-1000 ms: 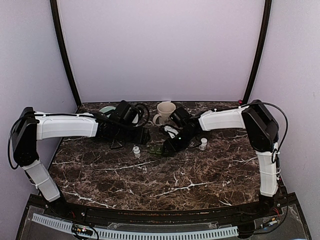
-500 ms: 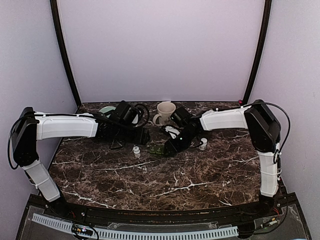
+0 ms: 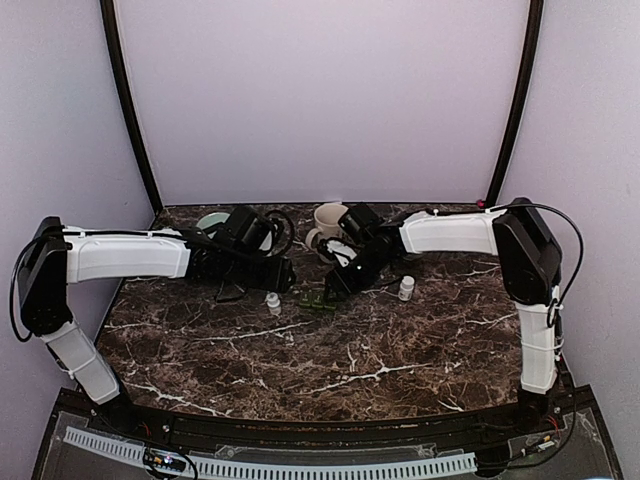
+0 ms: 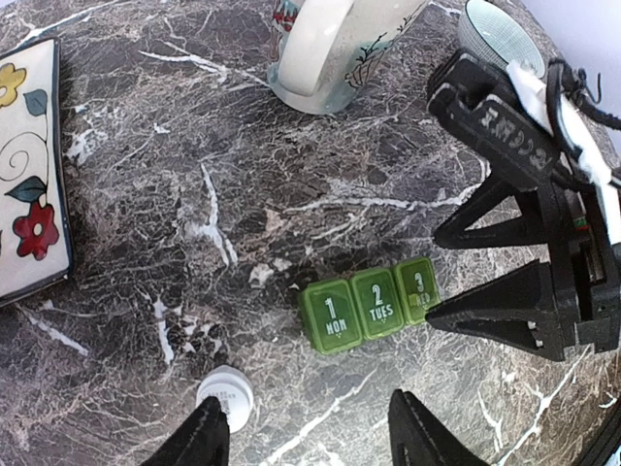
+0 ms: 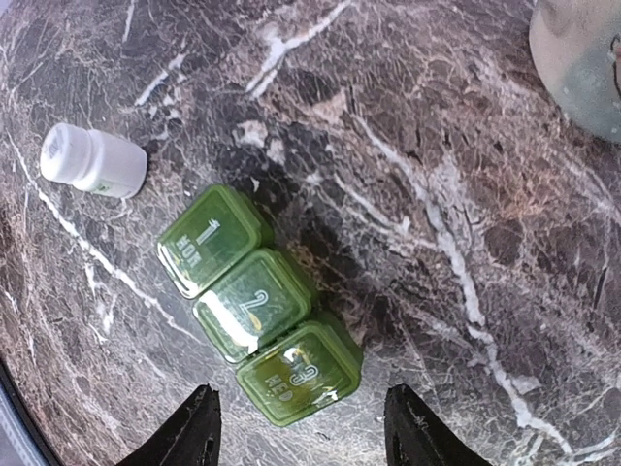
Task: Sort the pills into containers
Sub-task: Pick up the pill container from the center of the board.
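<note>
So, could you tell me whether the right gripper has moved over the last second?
Yes: the right gripper has risen a little, with almost no sideways shift.

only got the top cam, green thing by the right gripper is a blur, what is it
Observer: A green pill organizer, three joined boxes marked 1 MON, 2 TUES, 3 WED.
Operator: boxes open or shut
Observer: All three look shut in both wrist views.
Operator: right gripper holding it
Observer: No. The right gripper is open, with the WED end nearest its fingers and nothing clamped.
</note>
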Robot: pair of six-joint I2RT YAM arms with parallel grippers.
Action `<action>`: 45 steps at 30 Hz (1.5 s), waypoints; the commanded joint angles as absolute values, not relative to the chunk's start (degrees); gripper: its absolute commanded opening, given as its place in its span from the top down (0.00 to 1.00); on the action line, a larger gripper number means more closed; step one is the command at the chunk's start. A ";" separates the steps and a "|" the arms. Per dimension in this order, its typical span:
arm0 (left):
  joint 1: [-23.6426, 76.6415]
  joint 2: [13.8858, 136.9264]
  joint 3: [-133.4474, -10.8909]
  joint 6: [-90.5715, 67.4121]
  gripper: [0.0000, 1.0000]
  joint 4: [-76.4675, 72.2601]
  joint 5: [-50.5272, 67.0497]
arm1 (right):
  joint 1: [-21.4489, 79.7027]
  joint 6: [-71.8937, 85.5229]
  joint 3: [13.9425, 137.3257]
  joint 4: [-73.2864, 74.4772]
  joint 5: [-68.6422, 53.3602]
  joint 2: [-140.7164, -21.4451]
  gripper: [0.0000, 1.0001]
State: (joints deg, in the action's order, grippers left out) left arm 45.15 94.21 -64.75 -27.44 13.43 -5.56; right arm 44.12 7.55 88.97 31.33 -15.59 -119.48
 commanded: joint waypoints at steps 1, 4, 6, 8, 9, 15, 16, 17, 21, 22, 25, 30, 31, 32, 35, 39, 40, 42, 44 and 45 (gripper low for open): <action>45.11 91.54 -63.64 -28.64 0.43 13.62 -4.08 | 43.95 6.51 91.15 30.27 -15.84 -118.62 0.42; 45.67 91.83 -63.74 -28.52 0.43 13.66 -4.21 | 43.83 6.10 92.30 30.08 -16.98 -119.91 0.42; 45.98 92.20 -63.87 -28.42 0.43 13.62 -4.21 | 43.85 5.75 93.12 29.99 -18.13 -120.86 0.43; 46.33 92.57 -64.03 -28.31 0.43 13.72 -4.21 | 43.86 5.56 93.61 29.46 -19.10 -121.61 0.43; 46.51 92.88 -64.07 -28.24 0.43 13.78 -4.22 | 43.86 5.51 93.67 28.98 -19.50 -121.99 0.43; 47.49 94.07 -64.07 -28.30 0.43 13.94 -4.17 | 43.85 4.58 94.81 28.20 -21.86 -124.52 0.43; 47.59 94.12 -63.97 -28.38 0.43 13.97 -4.26 | 43.81 4.44 94.78 28.21 -21.94 -124.80 0.44; 47.72 94.14 -63.91 -28.45 0.43 13.97 -4.30 | 43.84 4.28 94.61 28.05 -22.07 -125.07 0.44; 47.90 94.13 -63.81 -28.57 0.43 13.98 -4.31 | 43.67 4.10 93.41 27.15 -22.38 -125.46 0.44; 47.94 94.14 -63.81 -28.64 0.43 13.98 -4.37 | 43.68 4.06 93.08 27.08 -22.59 -125.42 0.44; 47.99 94.14 -63.76 -28.65 0.43 14.04 -4.36 | 43.66 4.14 91.79 26.53 -22.92 -125.02 0.45; 48.01 94.21 -63.80 -28.70 0.43 14.14 -4.56 | 43.68 4.58 88.85 25.22 -23.29 -124.22 0.46; 47.99 94.24 -63.79 -28.66 0.43 14.08 -4.57 | 43.68 4.63 88.47 25.15 -23.33 -124.19 0.47; 47.99 94.24 -63.88 -28.65 0.43 14.12 -4.61 | 43.76 4.72 88.24 25.07 -23.36 -124.12 0.47; 47.99 94.23 -64.03 -28.42 0.43 14.09 -4.83 | 43.85 5.28 87.13 24.44 -23.20 -123.79 0.47; 47.99 94.31 -64.25 -28.23 0.43 14.15 -5.03 | 43.83 5.67 86.53 24.16 -22.96 -123.75 0.50; 48.03 94.42 -64.25 -28.22 0.43 14.19 -5.08 | 43.85 5.73 86.45 24.08 -23.02 -123.75 0.51; 47.99 94.46 -64.27 -28.17 0.43 14.16 -5.02 | 43.86 5.93 86.24 24.01 -23.02 -123.75 0.53; 47.99 94.55 -64.26 -28.21 0.43 14.18 -5.17 | 43.94 6.10 85.98 23.91 -23.11 -123.76 0.55; 47.99 94.49 -64.25 -28.17 0.43 14.08 -5.16 | 43.98 6.10 85.84 23.89 -23.09 -123.75 0.57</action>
